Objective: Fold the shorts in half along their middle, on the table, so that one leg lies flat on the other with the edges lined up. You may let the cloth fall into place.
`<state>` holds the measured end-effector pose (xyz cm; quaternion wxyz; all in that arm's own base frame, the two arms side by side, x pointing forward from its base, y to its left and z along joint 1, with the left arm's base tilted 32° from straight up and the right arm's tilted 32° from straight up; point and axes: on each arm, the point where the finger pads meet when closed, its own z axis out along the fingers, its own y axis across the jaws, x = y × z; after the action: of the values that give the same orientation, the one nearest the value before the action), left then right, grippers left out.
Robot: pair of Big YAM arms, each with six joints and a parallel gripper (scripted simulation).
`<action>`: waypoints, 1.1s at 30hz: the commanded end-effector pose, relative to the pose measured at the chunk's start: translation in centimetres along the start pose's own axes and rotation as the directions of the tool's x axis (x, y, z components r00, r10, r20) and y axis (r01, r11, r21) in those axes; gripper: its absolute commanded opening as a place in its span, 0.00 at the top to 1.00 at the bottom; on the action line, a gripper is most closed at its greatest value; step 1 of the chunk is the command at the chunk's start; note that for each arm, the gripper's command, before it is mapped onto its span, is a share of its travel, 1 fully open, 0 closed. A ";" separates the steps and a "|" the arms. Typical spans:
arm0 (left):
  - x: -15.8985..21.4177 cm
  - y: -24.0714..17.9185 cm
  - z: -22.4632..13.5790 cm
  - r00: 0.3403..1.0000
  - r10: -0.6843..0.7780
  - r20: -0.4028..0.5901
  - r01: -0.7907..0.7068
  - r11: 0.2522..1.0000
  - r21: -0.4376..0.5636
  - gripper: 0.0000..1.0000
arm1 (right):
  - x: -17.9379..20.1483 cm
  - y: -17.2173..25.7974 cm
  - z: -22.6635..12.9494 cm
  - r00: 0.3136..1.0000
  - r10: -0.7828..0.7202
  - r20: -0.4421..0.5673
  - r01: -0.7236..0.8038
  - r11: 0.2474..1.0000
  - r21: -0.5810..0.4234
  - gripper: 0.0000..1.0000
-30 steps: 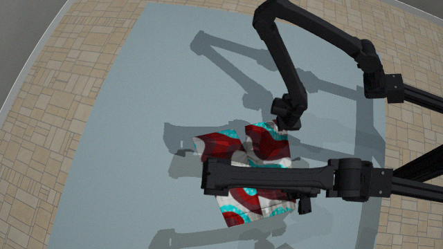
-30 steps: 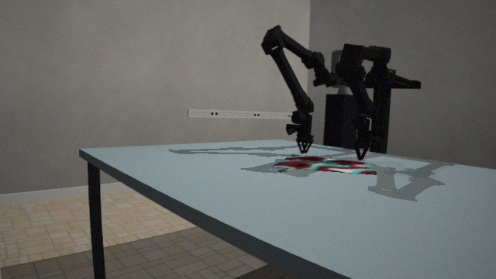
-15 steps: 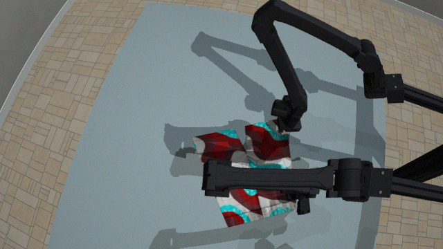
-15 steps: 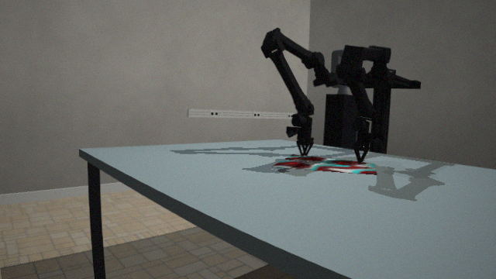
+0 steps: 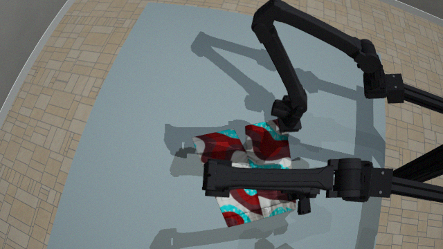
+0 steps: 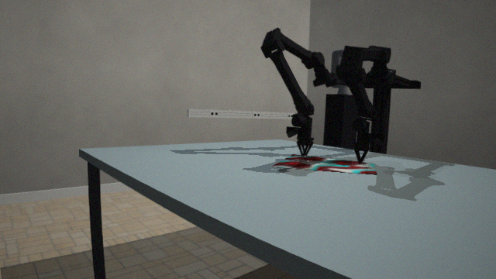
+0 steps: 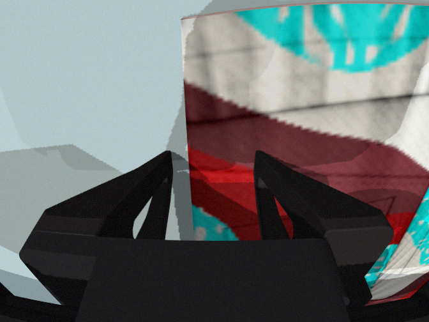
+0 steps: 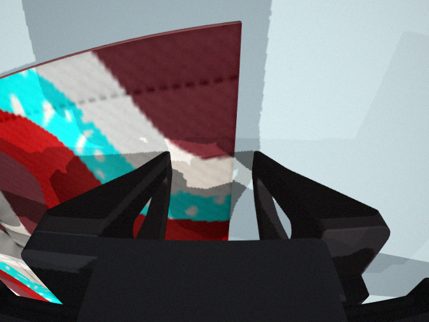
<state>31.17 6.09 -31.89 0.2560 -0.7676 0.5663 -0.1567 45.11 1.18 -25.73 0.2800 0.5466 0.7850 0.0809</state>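
Seen from arm bases: shorts (image 5: pixel 266 145) (image 6: pixel 329 167) (image 7: pixel 311 131) (image 8: pixel 193 103) lie spread on table (image 5: pixel 121 104) (image 6: pixel 194 174) (image 7: pixel 86 69) (image 8: pixel 346 86), unfolded. Legs point right, one near, one far, gap between; waist end left. Left gripper (image 5: pixel 292 194) (image 6: pixel 361 161) (image 7: pixel 212 154) points down at near edge by waist, fingers parted, grasping nothing. Right gripper (image 5: pixel 290 131) (image 6: pixel 304 155) (image 8: pixel 212 154) points down at near leg's outer edge, fingers likewise parted, cloth unpinched. Forearm of left arm (image 5: pixel 270 178) (image 6: pixel 362 97) hides middle of shorts from above.

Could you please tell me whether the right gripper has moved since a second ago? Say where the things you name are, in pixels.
Yes, slightly downward: in the exterior view, the right gripper (image 5: pixel 290 127) (image 6: pixel 304 155) (image 8: pixel 212 161) now sits lower against the table (image 5: pixel 121 86) (image 6: pixel 232 194) (image 7: pixel 86 69) (image 8: pixel 329 86).
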 end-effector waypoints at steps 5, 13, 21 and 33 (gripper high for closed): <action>-0.1 -3.1 0.3 1.000 -0.001 0.008 0.000 0.997 0.081 0.54 | 0.1 1.8 0.7 1.000 -0.010 0.006 0.010 0.999 -0.052 0.54; -0.2 -2.4 0.3 1.000 -0.004 0.009 0.003 0.999 0.045 0.54 | -0.4 1.8 0.6 1.000 0.001 0.010 -0.001 0.999 -0.040 0.54; 0.0 -2.6 0.3 1.000 -0.005 0.006 0.005 0.999 0.053 0.64 | -0.4 1.8 0.6 1.000 0.002 0.010 -0.001 0.999 -0.040 0.64; 0.1 -1.5 0.4 1.000 0.008 0.004 -0.009 0.998 0.059 0.64 | -0.4 1.9 0.9 1.000 0.002 0.010 -0.001 0.999 -0.052 0.64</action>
<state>31.72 6.33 -31.53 0.2615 -0.7661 0.5653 -0.1584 45.50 1.35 -25.57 0.2827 0.5449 0.7848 0.0850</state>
